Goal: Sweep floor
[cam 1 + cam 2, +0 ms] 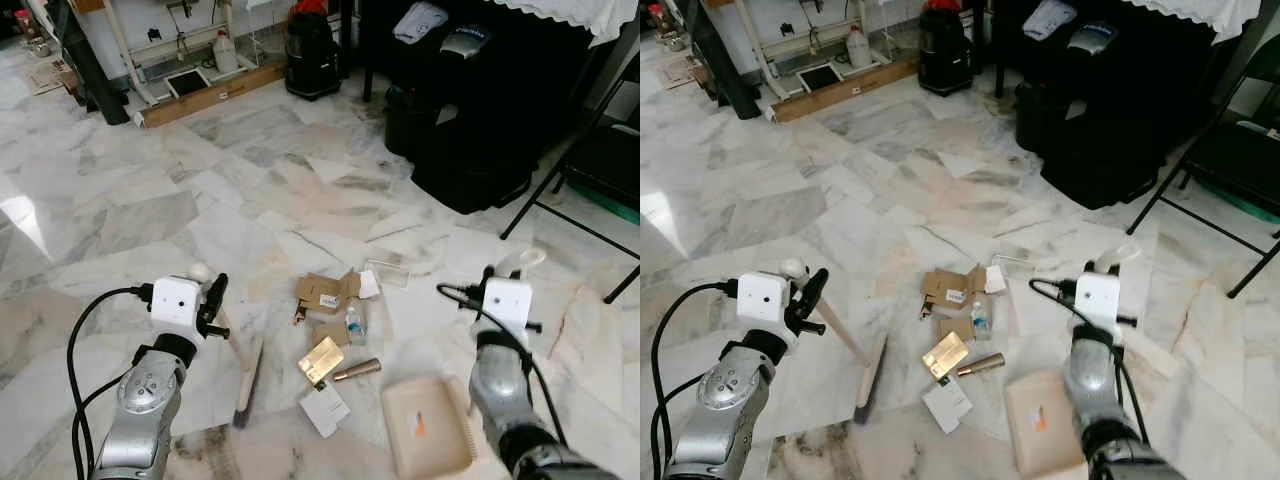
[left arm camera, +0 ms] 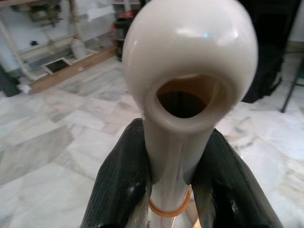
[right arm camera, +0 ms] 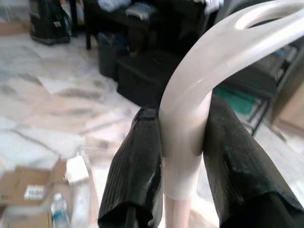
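Left gripper [image 2: 168, 190] pinching the cream brush handle [image 2: 190, 71], right gripper [image 3: 183, 175] clamped on the dustpan handle [image 3: 199, 90], dustpan [image 1: 428, 425] beside cardboard scraps [image 1: 325, 295] on marble floor [image 1: 150, 220]

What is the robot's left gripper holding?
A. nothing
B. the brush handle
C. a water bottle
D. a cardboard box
B: in the left wrist view the two black fingers squeeze the cream brush handle, and its bristles rest on the floor.
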{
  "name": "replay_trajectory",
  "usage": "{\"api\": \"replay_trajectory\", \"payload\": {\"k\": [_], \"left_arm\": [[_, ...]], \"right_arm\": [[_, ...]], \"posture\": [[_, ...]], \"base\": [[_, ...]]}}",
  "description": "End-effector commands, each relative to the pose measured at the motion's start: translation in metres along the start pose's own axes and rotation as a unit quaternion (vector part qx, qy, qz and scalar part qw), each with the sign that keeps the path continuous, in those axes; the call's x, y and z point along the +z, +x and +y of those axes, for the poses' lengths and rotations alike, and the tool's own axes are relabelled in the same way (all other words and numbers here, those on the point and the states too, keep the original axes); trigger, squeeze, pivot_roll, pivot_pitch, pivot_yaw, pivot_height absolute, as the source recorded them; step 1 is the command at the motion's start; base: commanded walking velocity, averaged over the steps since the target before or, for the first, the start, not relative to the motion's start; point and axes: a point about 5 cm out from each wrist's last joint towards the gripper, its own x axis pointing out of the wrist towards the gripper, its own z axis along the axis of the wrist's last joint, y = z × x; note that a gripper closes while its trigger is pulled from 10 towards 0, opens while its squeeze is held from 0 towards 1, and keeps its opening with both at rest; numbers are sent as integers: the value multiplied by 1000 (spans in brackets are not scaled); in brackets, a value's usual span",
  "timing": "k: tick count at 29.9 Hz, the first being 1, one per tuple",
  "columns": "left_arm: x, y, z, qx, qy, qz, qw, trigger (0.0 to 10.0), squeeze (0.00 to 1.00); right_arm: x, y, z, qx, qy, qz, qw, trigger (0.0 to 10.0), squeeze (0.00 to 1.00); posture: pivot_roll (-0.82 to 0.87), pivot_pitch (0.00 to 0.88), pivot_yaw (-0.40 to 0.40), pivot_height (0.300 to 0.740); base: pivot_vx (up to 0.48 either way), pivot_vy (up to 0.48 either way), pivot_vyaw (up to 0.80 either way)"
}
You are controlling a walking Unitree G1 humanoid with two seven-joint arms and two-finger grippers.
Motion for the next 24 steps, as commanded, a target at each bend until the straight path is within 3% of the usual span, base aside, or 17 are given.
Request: {"api": "replay_trajectory", "payload": {"k": [1, 7, 14, 18, 21, 24], "left_arm": [[6, -3, 2, -13, -1, -2, 1000, 10000, 0], [-2, -7, -2, -62, -20, 47, 997, 10000, 0], [-14, -6, 5, -34, -3, 79, 996, 10000, 0], [-20, -7, 0, -37, -34, 91, 995, 10000, 0], [-24, -10, -3, -41, -87, 101, 990, 10000, 0], [-26, -11, -3, -53, -94, 113, 988, 10000, 0]], "right_arm": [[-13, -8, 0, 12, -17, 32, 999, 10000, 0], [-19, -13, 0, 12, -18, 42, 999, 10000, 0], [-20, -15, 1, 11, -9, 44, 999, 10000, 0], [-20, -16, 3, 12, -2, 43, 999, 10000, 0], [-19, -16, 2, 14, -2, 41, 999, 10000, 0], [-19, -14, 0, 11, -1, 41, 999, 10000, 0]], "posture": [[188, 105, 58, 740], [182, 103, 64, 740], [173, 83, 62, 740], [163, 74, 58, 740], [160, 67, 54, 740], [160, 67, 52, 740]], "base": [[0, 0, 0], [0, 0, 0], [0, 0, 0], [0, 0, 0], [0, 0, 0], [0, 0, 0]]}}
